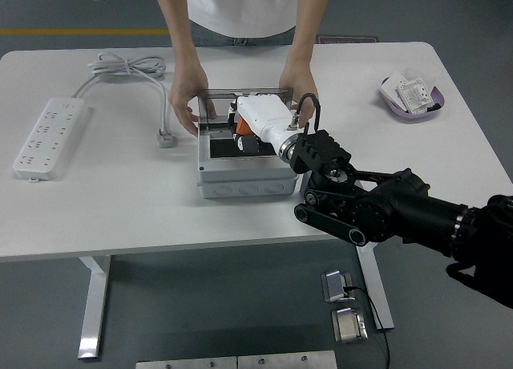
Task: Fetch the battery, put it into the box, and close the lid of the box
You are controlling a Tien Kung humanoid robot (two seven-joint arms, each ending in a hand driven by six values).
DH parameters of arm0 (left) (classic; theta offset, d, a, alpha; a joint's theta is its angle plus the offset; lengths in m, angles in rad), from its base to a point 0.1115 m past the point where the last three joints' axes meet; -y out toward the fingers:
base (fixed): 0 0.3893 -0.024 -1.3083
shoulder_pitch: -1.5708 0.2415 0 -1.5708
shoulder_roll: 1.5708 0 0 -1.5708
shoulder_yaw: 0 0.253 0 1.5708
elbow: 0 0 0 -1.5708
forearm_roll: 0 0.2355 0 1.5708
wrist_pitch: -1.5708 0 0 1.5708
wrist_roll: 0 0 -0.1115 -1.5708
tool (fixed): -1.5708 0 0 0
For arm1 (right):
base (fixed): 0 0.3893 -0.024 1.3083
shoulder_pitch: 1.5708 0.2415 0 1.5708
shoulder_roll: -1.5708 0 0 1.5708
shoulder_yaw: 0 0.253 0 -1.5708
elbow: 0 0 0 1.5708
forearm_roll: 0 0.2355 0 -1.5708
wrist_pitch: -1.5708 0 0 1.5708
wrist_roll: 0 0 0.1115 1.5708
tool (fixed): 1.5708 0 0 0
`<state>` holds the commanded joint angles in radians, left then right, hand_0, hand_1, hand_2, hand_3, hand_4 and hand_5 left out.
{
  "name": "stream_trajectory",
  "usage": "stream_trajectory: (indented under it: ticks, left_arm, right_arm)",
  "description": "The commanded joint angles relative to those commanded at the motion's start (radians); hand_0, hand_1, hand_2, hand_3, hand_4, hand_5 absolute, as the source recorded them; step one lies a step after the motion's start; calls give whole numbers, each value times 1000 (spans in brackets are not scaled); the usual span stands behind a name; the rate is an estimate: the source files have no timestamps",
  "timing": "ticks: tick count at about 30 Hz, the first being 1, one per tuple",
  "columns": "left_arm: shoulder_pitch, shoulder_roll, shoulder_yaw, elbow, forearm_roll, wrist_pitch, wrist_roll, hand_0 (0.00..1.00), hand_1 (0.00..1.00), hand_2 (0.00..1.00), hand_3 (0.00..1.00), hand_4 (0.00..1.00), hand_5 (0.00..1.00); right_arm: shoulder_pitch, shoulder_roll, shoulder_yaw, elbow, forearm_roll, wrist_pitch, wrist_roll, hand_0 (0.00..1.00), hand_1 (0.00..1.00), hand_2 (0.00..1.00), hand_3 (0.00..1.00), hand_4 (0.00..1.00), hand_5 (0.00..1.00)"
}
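My right hand (pixel 255 122), fingers curled around the orange battery (pixel 240 127), holds it just above the open junction box (pixel 244 167); I judge it rigid, smooth, best gripped around its barrel.

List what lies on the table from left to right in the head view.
Power strip → its coiled cable and plug → grey box, with the right hand over it → purple tray.
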<state>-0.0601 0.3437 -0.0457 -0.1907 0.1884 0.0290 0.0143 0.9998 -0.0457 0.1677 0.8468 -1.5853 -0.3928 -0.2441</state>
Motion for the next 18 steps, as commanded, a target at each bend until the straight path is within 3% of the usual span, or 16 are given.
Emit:
stream_trajectory:
  ticks: [3,4,9,10,15,16,18]
  left_arm:
    - [0,-1,5,1,-5,1,0,605,690,628,646,722,183]
    - [0,-1,8,1,-7,1,0,605,689,628,647,720,181]
    - [-1,-1,12,1,-11,2,0,605,689,628,647,720,181]
    - [-2,-1,13,1,-11,2,0,606,689,628,647,719,181]
    - [-4,-2,15,0,-12,1,-1,606,689,628,647,719,181]
    - [-4,-2,17,0,-14,1,0,605,689,628,646,718,180]
    - [-3,-2,24,1,-21,1,-1,605,689,628,646,718,180]
  right_arm:
    - [2,0,7,-9,17,11,-2,218,222,375,437,175,2]
    - [2,0,10,-10,23,11,0,238,270,393,481,253,2]
    - [0,3,21,-9,54,-1,20,238,270,393,481,253,2]
    - [-1,4,23,-9,60,-5,24,438,461,586,709,629,250]
    - [-6,8,27,-5,80,-21,36,438,461,586,709,629,250]
    - [-6,8,27,-3,84,-23,38,855,741,769,968,937,702]
    - [-7,9,29,1,88,-27,40,855,741,769,968,937,702]
